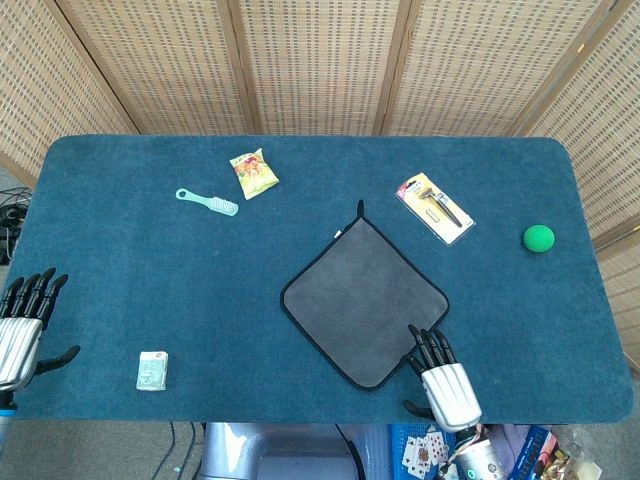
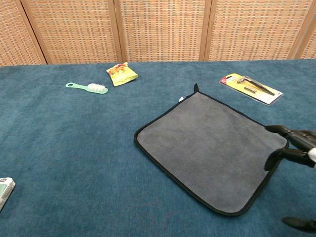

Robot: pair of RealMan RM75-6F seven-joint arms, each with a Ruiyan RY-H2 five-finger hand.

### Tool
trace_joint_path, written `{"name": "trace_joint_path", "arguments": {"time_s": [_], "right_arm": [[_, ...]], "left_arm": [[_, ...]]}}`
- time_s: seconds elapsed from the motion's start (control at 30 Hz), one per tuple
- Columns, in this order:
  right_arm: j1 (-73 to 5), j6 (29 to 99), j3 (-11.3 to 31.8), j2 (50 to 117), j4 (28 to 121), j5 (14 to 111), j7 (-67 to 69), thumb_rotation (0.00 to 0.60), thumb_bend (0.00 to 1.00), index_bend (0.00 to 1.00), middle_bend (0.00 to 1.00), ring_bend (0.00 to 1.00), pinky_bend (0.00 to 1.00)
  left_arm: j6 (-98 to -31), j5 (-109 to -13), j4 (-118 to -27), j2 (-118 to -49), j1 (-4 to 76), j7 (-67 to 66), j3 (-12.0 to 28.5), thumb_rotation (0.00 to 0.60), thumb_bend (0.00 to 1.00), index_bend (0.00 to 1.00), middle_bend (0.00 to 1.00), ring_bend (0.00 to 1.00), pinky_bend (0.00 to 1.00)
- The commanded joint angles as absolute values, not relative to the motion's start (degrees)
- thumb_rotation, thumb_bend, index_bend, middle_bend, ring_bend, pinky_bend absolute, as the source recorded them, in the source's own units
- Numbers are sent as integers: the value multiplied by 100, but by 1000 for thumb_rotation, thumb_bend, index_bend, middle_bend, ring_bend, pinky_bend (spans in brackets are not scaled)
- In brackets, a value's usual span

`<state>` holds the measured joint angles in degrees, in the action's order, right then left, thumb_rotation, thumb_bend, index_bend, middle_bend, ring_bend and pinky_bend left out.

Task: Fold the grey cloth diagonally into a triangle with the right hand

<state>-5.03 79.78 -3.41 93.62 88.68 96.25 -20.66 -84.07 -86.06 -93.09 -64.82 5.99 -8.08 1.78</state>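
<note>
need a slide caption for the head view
Open right hand reaches the near-right edge of the flat grey cloth, while the left hand hovers at the table's far left edge.

Silver-backed robot hands with black fingers.
Right hand (image 1: 446, 384): ribbed metallic back plate, slim black fingers (image 2: 291, 132), dark wrist. Left hand (image 1: 20, 325): same silver plate, black fingers.
</note>
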Motion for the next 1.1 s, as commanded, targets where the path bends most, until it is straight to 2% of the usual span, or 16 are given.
{"name": "trace_joint_path", "arguments": {"time_s": [0.03,0.43,1.1], "right_arm": [[-543,7979,-306,9600,8688,9648,-1996,600,4,359,2,0,0],[-593,7902,-353,10181,8300,9596,-1917,600,3,366,10,0,0],[-718,7729,-219,10559,8033,9322,-2018,600,4,401,31,0,0]], "left_arm": [[-8404,-8607,-9311,-6488,604,-822,178,600,169,0,0,0,0],[-8371,-8606,-9333,-6495,623,-830,170,600,169,0,0,0,0],[-8359,-8616,-9327,-6492,638,-797,164,600,169,0,0,0,0]]}}
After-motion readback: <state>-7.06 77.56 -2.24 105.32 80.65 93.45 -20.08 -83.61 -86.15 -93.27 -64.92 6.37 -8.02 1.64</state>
